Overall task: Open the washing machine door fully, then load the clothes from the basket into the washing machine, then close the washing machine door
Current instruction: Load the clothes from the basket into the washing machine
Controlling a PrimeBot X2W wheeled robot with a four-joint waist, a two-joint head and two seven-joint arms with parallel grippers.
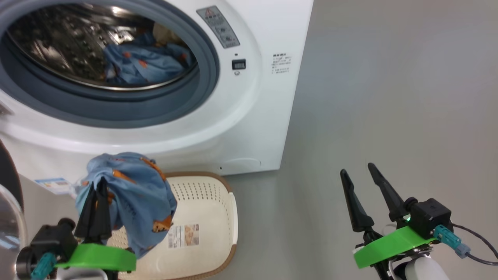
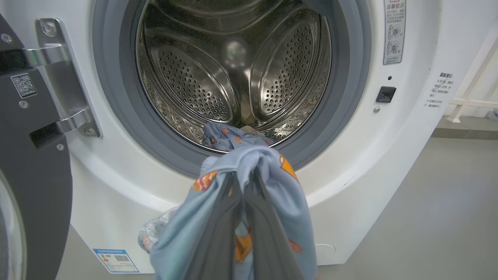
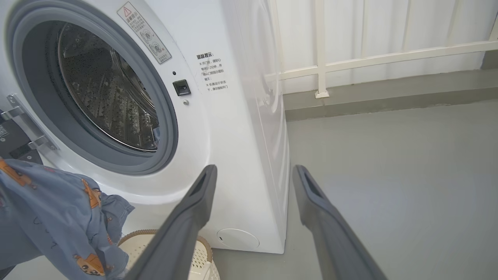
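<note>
At the far left the door (image 1: 7, 175) stands swung open, its black rim and clear glass at the edge of the head view; a metal hinge (image 2: 62, 74) ties it to the washer (image 1: 249, 116); just right of the door the left gripper (image 1: 98, 186) is clenched on a light blue garment (image 1: 136, 194) with orange prints, its fingers pressed together and cloth bunched over and around them; the garment hangs above the left end of the basket (image 1: 206, 194), its lower folds drooping free above the basket; the basket sits on the floor (image 1: 389, 97) just in front of the washer, a paper label (image 1: 183, 235) on its bottom; above, the washer's mouth is open, and another blue garment (image 1: 144, 64) lies in the steel drum (image 1: 58, 42) near its front lip; in the left wrist view the held garment is level with the lower part of the grey seal (image 2: 132, 128); well to the right, over bare floor, the right gripper (image 1: 356, 168) hovers released, fingers spread apart and holding nothing.
</note>
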